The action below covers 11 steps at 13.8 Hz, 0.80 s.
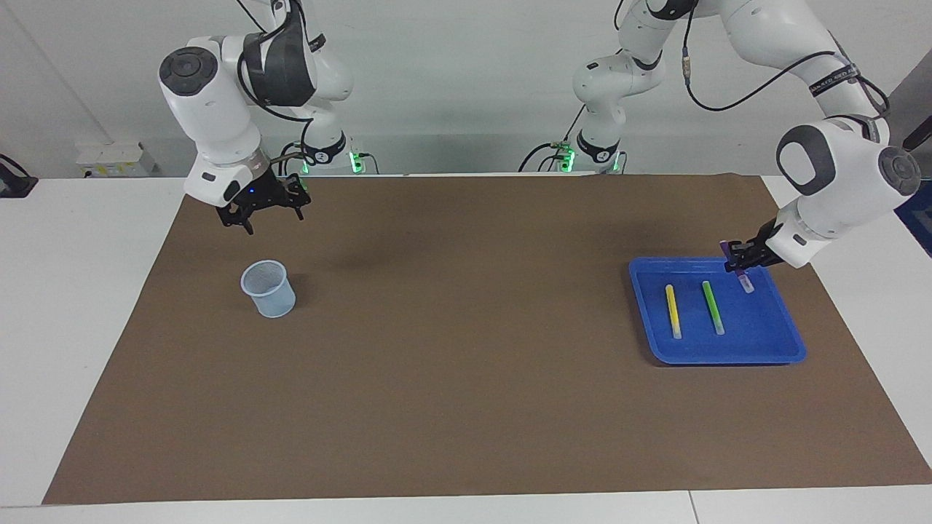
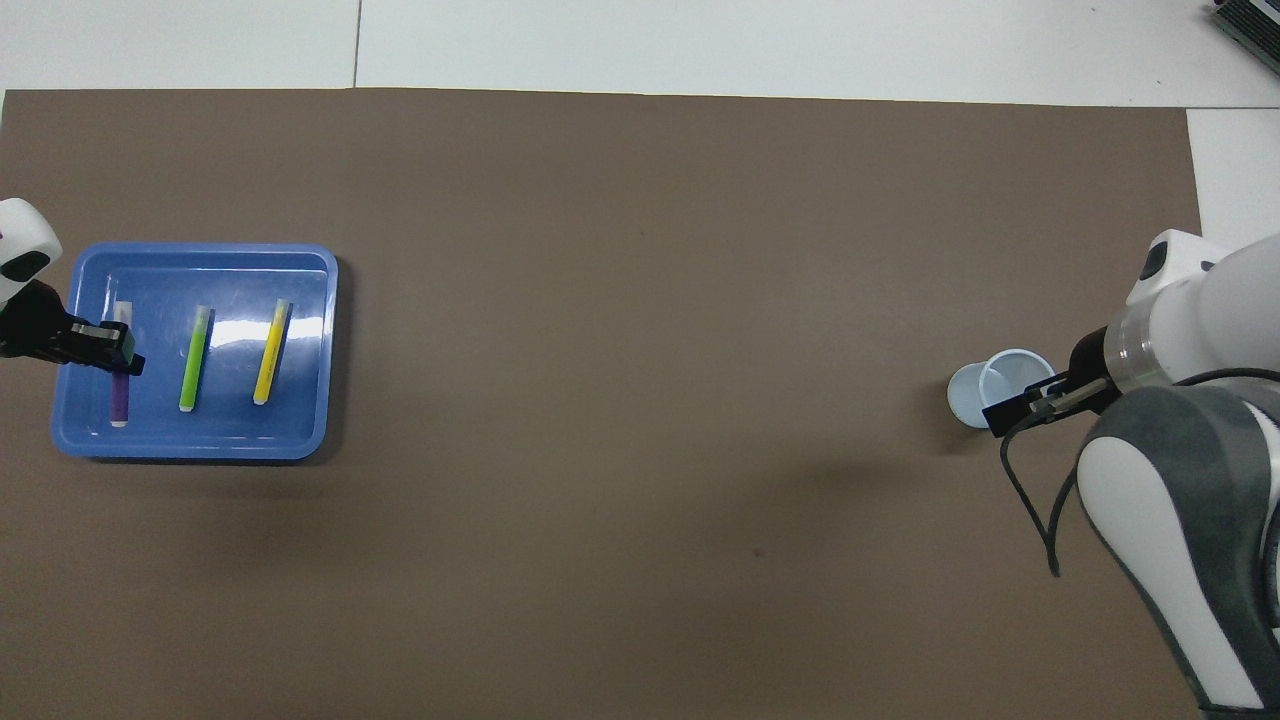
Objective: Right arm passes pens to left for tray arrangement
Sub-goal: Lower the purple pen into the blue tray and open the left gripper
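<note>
The blue tray (image 1: pixel 764 320) (image 2: pixel 230 430) lies toward the left arm's end of the table. In it a yellow pen (image 1: pixel 673 311) (image 2: pixel 271 352) and a green pen (image 1: pixel 713 307) (image 2: pixel 195 358) lie side by side. My left gripper (image 1: pixel 737 260) (image 2: pixel 122 352) is shut on the purple pen (image 1: pixel 745 282) (image 2: pixel 119 398), holding it tilted over the tray beside the green pen, whitish tip well above the tray floor. My right gripper (image 1: pixel 271 218) (image 2: pixel 1012 410), with its blue light, hangs open and holds nothing, above the mat by the cup.
A small pale-blue cup (image 1: pixel 269 289) (image 2: pixel 1000 385) stands upright on the brown mat (image 1: pixel 466 349) toward the right arm's end. White table shows around the mat's edges.
</note>
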Each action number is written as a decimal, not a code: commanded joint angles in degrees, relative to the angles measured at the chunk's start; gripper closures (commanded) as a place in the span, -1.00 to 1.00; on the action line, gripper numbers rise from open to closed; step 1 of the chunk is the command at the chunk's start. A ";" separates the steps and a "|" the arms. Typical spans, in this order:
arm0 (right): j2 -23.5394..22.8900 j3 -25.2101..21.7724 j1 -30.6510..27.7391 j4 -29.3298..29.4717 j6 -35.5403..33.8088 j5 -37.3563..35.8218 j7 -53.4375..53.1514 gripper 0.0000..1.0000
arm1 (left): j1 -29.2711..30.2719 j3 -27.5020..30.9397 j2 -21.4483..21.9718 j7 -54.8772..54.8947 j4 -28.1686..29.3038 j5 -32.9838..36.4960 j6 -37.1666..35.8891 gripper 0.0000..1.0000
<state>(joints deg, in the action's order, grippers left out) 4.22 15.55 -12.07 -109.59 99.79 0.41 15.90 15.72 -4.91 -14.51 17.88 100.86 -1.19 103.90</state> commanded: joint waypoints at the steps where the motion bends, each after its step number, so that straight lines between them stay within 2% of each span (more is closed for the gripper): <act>1: -5.53 -5.26 5.82 6.84 -3.11 -1.81 -3.32 -1.00 | 2.29 -0.54 -3.85 3.20 -1.63 2.50 3.31 1.00; 2: -5.45 -5.61 6.61 6.32 -3.20 -1.72 -4.11 -1.00 | 2.64 -0.54 -4.65 4.43 -1.63 2.50 5.07 1.00; 4: -5.10 -11.47 13.87 6.05 -3.11 -1.81 -6.48 -1.00 | 3.26 -0.54 -5.79 5.06 -1.63 3.81 7.02 1.00; 5: -5.01 -12.98 15.48 5.96 -3.20 -1.64 -8.23 -1.00 | 3.44 -0.54 -6.41 5.06 -1.63 4.43 7.46 1.00; 11: -4.22 -13.52 14.27 4.39 -3.11 -1.55 -9.22 -1.00 | 4.93 -0.54 -9.13 6.46 -1.37 4.44 13.52 1.00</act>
<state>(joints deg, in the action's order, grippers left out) -0.54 1.86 2.55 -104.76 97.89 0.04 7.16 19.23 -4.92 -21.94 23.10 100.75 2.21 115.66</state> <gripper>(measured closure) 0.000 0.833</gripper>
